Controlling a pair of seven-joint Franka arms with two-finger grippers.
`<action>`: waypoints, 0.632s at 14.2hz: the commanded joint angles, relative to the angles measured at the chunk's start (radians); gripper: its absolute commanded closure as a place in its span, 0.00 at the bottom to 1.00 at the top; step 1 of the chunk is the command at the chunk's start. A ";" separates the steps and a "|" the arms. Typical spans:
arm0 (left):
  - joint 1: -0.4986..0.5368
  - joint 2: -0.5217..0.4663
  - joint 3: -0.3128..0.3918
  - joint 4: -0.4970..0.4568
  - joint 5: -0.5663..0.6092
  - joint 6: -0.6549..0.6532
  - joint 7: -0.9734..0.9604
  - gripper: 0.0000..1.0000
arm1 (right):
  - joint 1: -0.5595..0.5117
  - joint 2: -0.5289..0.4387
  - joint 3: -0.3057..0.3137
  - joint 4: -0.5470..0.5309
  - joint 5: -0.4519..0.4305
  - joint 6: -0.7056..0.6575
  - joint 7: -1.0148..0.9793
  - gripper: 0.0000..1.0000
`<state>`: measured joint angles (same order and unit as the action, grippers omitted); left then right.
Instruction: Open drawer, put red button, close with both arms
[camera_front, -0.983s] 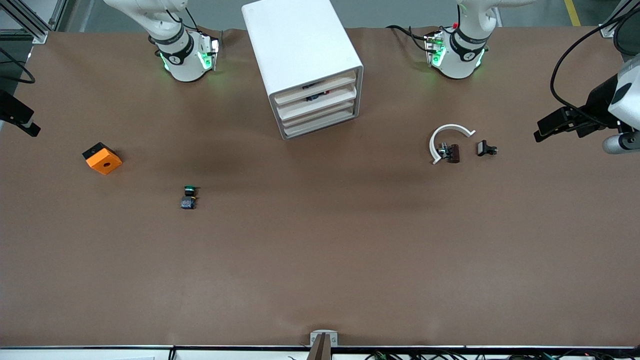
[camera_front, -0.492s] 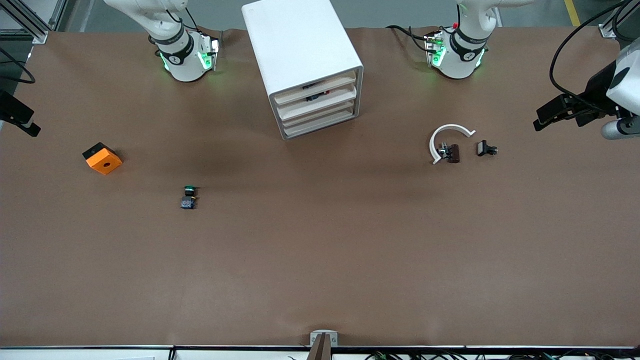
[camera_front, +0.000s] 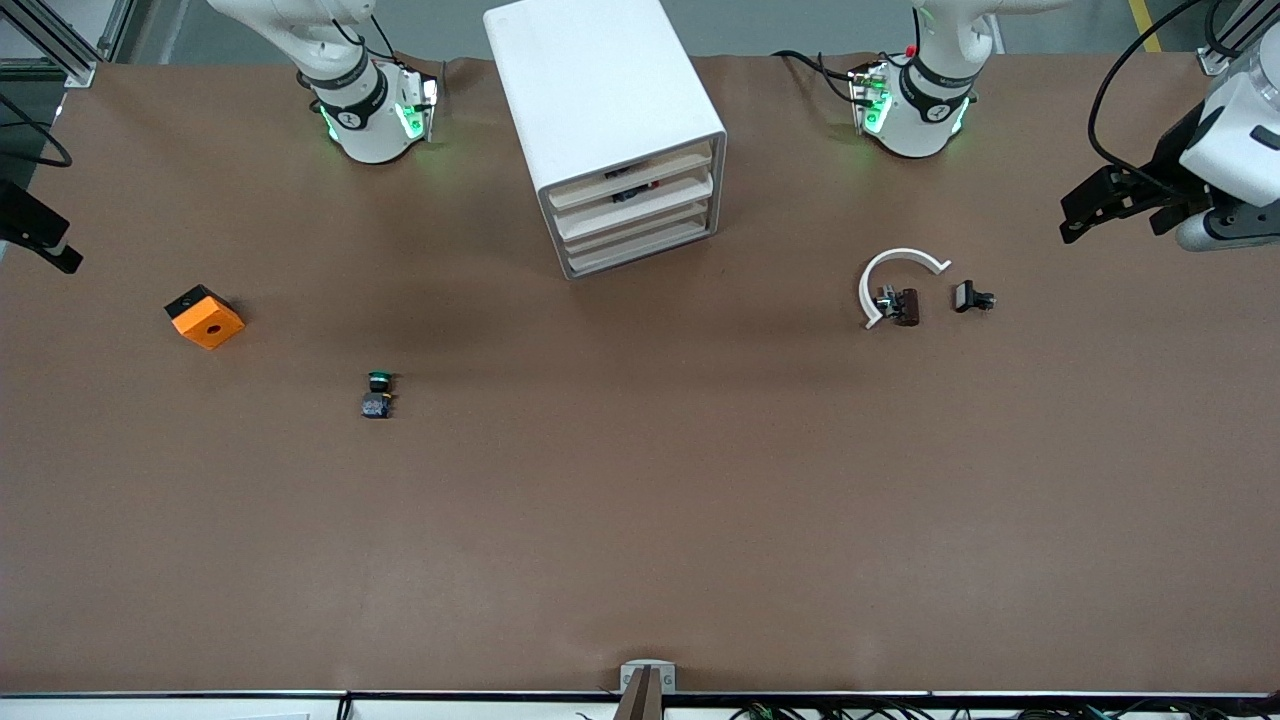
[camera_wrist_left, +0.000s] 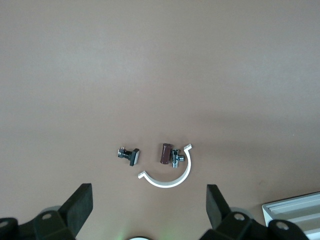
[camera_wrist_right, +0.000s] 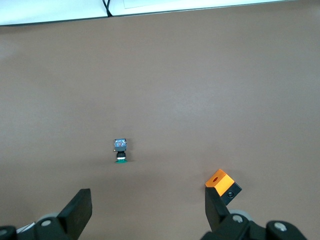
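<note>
The white cabinet (camera_front: 600, 95) stands between the two arm bases, its four beige fronts all pushed in. The drawer (camera_front: 636, 208) is the second from the top. A small dark thing with a red spot (camera_front: 640, 188) shows in the slit just above that front; I cannot tell whether it is the red button. My left gripper (camera_front: 1110, 215) (camera_wrist_left: 149, 210) hangs open and empty over the left arm's end of the table. My right gripper (camera_front: 40, 240) (camera_wrist_right: 145, 212) hangs open and empty over the right arm's end, partly cut off in the front view.
A green-capped button (camera_front: 378, 393) (camera_wrist_right: 120, 150) and an orange block (camera_front: 205, 316) (camera_wrist_right: 223, 184) lie toward the right arm's end. A white C-shaped clip (camera_front: 897, 280) (camera_wrist_left: 167, 177), a brown part (camera_front: 908, 306) and a small black bolt (camera_front: 972, 297) lie toward the left arm's end.
My left gripper has drifted toward the robots' side of the table. The right arm, the cabinet and the loose parts have not moved.
</note>
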<state>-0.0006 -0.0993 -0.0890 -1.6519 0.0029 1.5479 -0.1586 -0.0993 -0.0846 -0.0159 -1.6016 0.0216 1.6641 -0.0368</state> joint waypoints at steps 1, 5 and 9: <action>0.014 0.007 -0.003 0.037 0.019 -0.021 0.034 0.00 | -0.011 0.012 0.011 0.028 -0.003 -0.017 -0.003 0.00; 0.013 0.015 -0.005 0.064 0.020 -0.023 0.033 0.00 | -0.011 0.013 0.011 0.028 -0.003 -0.017 -0.003 0.00; 0.014 0.021 -0.003 0.069 0.020 -0.029 0.034 0.00 | -0.010 0.013 0.011 0.028 -0.003 -0.017 -0.003 0.00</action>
<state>0.0046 -0.0947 -0.0863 -1.6151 0.0031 1.5445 -0.1442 -0.0993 -0.0846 -0.0153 -1.6016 0.0213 1.6641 -0.0369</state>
